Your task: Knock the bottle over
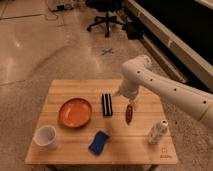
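The bottle [157, 132] is small and slim, whitish with a white cap. It stands upright near the right front corner of the wooden table [75, 152]. My gripper [131, 101] hangs from the white arm over the table's middle right, well above a reddish-brown oblong item [129, 114]. The gripper is behind and to the left of the bottle, well apart from it.
An orange bowl [76, 112] sits left of centre, a black and white striped box [106, 104] beside it. A white cup [45, 136] stands at the front left, a blue item [99, 142] at the front middle. An office chair [106, 14] stands on the floor behind.
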You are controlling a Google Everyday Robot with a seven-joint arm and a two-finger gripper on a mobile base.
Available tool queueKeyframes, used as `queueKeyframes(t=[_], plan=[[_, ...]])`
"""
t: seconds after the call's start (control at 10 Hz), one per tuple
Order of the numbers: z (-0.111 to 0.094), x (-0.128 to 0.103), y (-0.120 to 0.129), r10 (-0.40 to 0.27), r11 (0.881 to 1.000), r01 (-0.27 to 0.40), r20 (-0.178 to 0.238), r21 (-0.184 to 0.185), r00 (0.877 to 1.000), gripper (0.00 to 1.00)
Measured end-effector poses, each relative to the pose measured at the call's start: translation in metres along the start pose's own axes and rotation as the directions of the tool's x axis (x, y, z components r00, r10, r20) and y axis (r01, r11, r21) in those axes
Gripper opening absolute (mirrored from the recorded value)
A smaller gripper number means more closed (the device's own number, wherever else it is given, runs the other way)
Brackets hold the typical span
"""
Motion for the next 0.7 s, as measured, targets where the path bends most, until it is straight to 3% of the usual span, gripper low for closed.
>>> queueKeyframes(t=[0.4,0.7], plan=[[-0.007,0.014,0.041,0.096,0.995,-0.097,-0.019,-0.017,0.995,0.8],[-0.014,0.021,0.076,0.177,0.984,-0.178,-0.033,-0.029,0.984,0.8]])
